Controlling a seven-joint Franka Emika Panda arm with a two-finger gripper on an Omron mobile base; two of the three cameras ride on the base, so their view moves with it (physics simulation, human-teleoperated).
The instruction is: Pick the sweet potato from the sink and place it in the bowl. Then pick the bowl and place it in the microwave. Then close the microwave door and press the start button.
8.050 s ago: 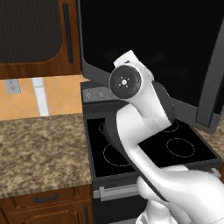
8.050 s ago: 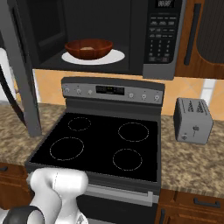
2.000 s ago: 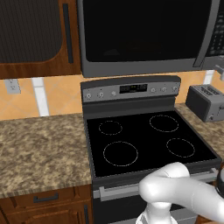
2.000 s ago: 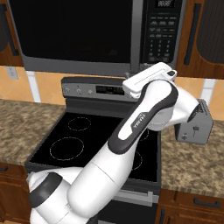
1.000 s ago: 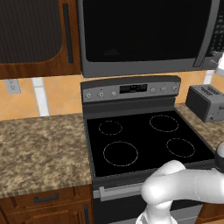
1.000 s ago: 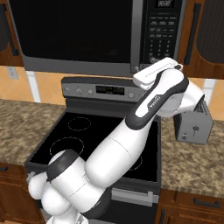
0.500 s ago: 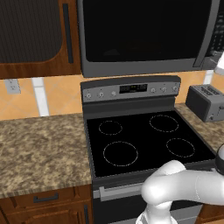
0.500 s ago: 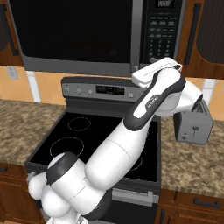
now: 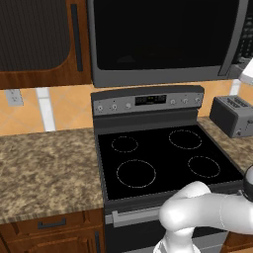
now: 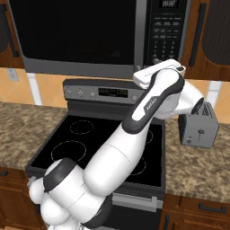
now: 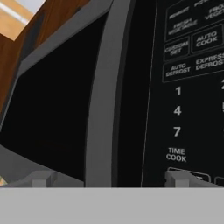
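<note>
Close before the microwave's [image 11: 131, 87] button panel [image 11: 192, 87], the tool [image 11: 111, 178] gapes wide, holding nothing.

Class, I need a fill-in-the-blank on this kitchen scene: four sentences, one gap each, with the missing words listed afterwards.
1. The microwave door is ____.
2. The microwave hangs above the ____.
3. On the counter to the right of the stove stands a grey ____.
4. In the hand view the pincer faces the microwave's button ____.

Missing words: closed; stove; toaster; panel
</note>
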